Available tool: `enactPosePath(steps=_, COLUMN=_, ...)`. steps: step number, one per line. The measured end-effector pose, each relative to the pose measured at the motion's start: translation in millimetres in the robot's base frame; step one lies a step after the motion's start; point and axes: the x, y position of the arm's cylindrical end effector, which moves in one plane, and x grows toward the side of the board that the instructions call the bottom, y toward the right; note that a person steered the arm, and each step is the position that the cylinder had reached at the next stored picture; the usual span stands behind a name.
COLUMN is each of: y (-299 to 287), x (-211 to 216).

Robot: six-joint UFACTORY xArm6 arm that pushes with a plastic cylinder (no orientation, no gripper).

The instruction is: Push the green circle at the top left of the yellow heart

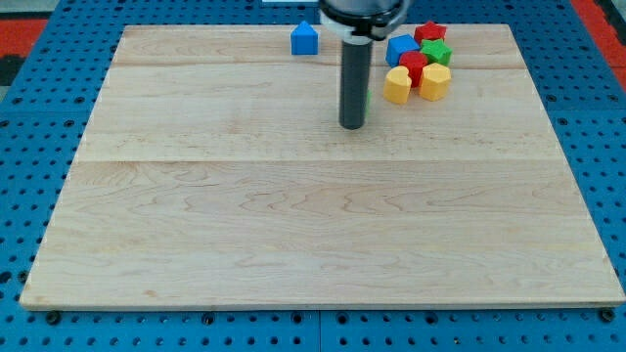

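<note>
My tip (352,126) rests on the board in its upper middle, below and left of a cluster of blocks. A thin green sliver (369,98) shows at the rod's right edge; it may be the green circle, mostly hidden behind the rod. The yellow heart (396,86) lies just right of the rod, at the cluster's lower left. The tip is left of and slightly below the heart.
The cluster at the view's top right also holds a blue block (401,49), two red blocks (428,32) (414,66), a green star-like block (437,52) and a second yellow block (435,81). A lone blue house-shaped block (305,39) sits near the top edge, left of the rod.
</note>
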Motion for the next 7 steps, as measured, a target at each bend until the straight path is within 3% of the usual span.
enactPosePath(steps=1, y=2, x=-40)
enactPosePath(steps=3, y=-64, x=-51)
enactPosePath(steps=4, y=-33, x=-61)
enactPosePath(steps=6, y=-42, x=-61)
enactPosePath(steps=7, y=11, x=-60)
